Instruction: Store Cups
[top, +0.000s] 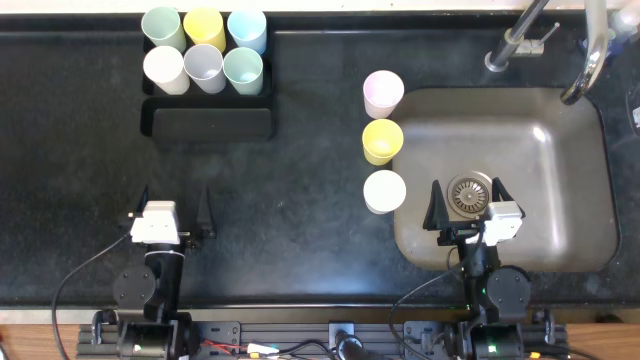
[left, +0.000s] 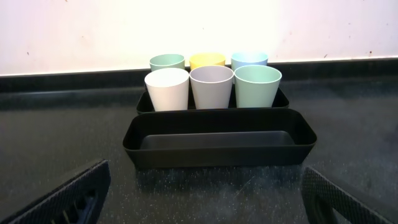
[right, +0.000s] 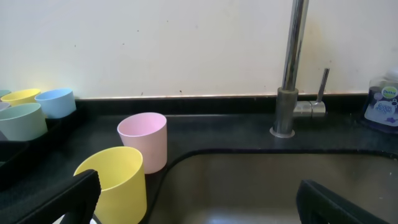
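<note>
A stainless steel sink is set into the dark speckled counter. Just beside the sink's rim stand 3 upright plastic cups in a row: the pale pink cup nearest the tap, then the yellow cup, then the white cup. Well apart from the sink, a black cup tray holds 6 pastel cups, with an empty black tray just beside it. The right gripper hangs over the sink near its drain, fingers spread, holding nothing. The left gripper, well away from the sink, is likewise released.
</note>
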